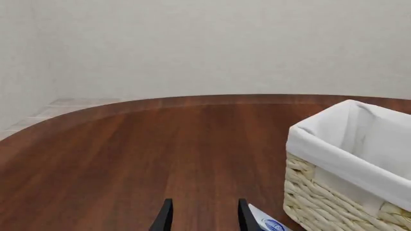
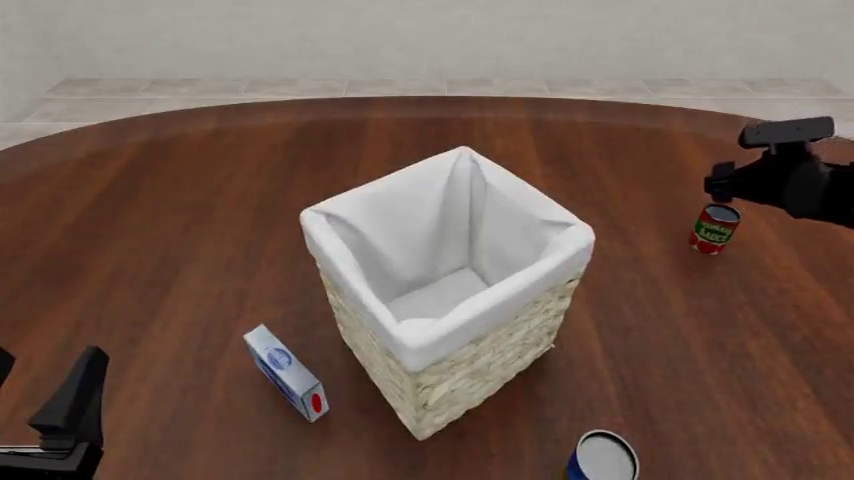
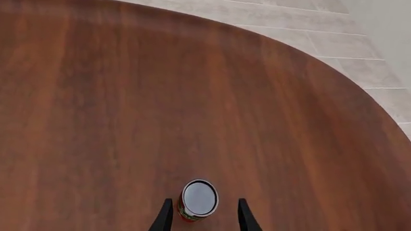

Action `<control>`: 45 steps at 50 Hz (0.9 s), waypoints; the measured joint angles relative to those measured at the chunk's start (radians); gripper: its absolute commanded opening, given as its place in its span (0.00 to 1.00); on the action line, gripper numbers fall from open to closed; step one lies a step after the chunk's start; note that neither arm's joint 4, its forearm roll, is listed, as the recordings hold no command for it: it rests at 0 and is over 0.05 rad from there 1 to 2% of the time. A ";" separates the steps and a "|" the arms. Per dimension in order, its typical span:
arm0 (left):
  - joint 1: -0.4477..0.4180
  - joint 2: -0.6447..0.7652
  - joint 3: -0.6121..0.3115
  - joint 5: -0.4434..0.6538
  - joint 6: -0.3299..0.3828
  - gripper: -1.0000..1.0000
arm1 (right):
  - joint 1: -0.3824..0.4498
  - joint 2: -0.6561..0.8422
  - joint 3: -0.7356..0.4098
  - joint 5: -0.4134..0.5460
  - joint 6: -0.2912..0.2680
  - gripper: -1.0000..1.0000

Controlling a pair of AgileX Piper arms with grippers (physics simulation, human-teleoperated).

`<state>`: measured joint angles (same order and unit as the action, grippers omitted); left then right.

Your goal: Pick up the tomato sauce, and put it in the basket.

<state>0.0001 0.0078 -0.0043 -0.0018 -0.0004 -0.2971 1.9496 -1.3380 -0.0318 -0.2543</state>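
Observation:
The tomato sauce [image 2: 715, 229] is a small red can with a green-and-white label, upright on the table at the right. In the right wrist view the tomato sauce [image 3: 198, 199] shows its metal top between the two dark fingertips, with a gap on each side. My right gripper [image 2: 723, 190] hangs open just above it. The basket [image 2: 481, 365], tall pale wicker with a white lining, stands mid-table; its inside looks empty. My left gripper [image 2: 54, 420] is open and empty at the near left, low over the table, with the basket [image 1: 334, 202] off to one side of it.
A white-and-blue carton [image 2: 287, 372] lies beside the basket on the near left; its corner [image 1: 270, 222] shows by my left fingers. A blue can with a white lid [image 2: 603, 458] stands at the near edge, right of the basket. The round wooden table [image 2: 174, 220] ends in a curved far edge.

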 measured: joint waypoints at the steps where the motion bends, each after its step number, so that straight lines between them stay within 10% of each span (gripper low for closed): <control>1: 0.000 0.000 0.000 0.000 0.000 1.00 | 0.000 0.005 -0.001 -0.002 0.000 1.00; 45: 0.000 0.000 0.000 0.000 0.000 1.00 | -0.006 0.154 -0.033 -0.033 0.004 1.00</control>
<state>0.0001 0.0078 -0.0043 -0.0019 -0.0004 -0.3036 2.1035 -1.3708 -0.0649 -0.2506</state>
